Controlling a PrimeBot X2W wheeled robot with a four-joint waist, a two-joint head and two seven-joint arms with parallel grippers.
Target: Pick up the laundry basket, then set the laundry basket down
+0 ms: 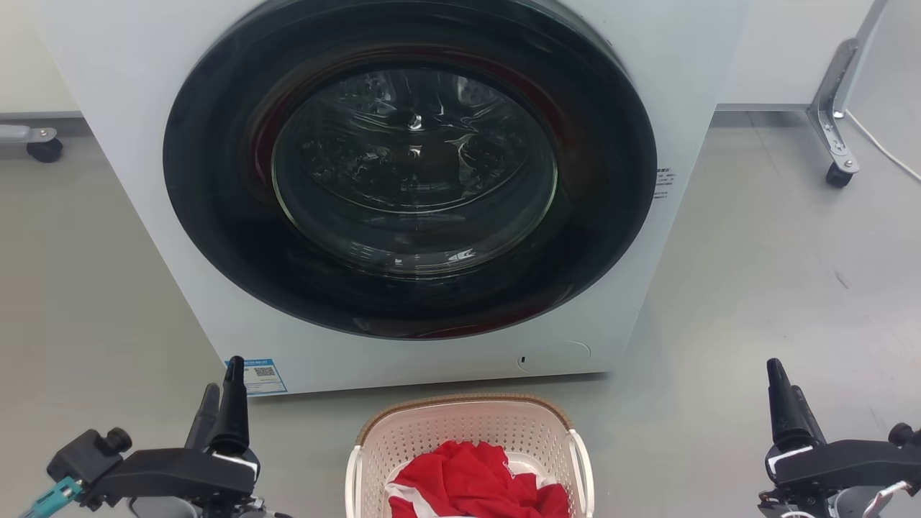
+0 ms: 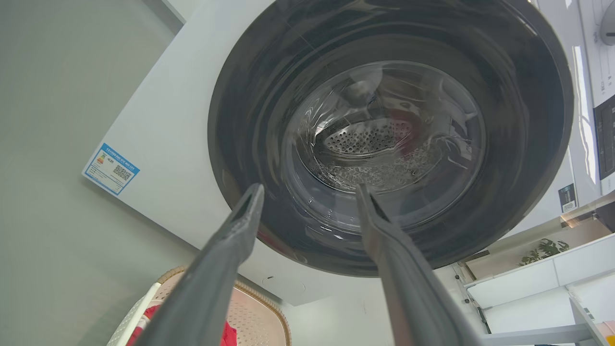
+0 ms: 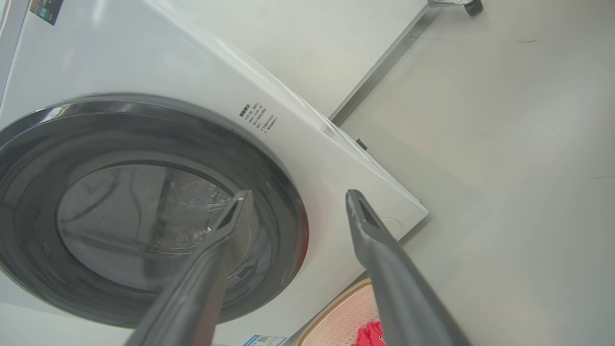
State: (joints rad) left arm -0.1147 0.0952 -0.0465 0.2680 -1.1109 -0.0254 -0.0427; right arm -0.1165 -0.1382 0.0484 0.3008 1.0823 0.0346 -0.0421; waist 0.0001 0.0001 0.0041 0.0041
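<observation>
The laundry basket (image 1: 468, 424) is cream-white perforated plastic with a brown woven rim and white side handles. It stands on the floor at the bottom centre of the head view, in front of the washing machine, with red and white cloth (image 1: 475, 482) inside. My left gripper (image 1: 221, 388) is at the lower left, well left of the basket, open and empty. At the lower right my right gripper (image 1: 784, 399) is well right of the basket, also open and empty. A corner of the basket (image 2: 254, 312) shows between the left fingers (image 2: 230, 250), and its rim (image 3: 346, 307) shows beside the right fingers (image 3: 375, 240).
A white front-loading washing machine (image 1: 129, 108) with a shut dark round door (image 1: 410, 165) stands just behind the basket. Grey floor (image 1: 777, 273) spreads on both sides. A wheeled metal leg (image 1: 835, 151) stands at the back right, a caster (image 1: 43, 147) at the back left.
</observation>
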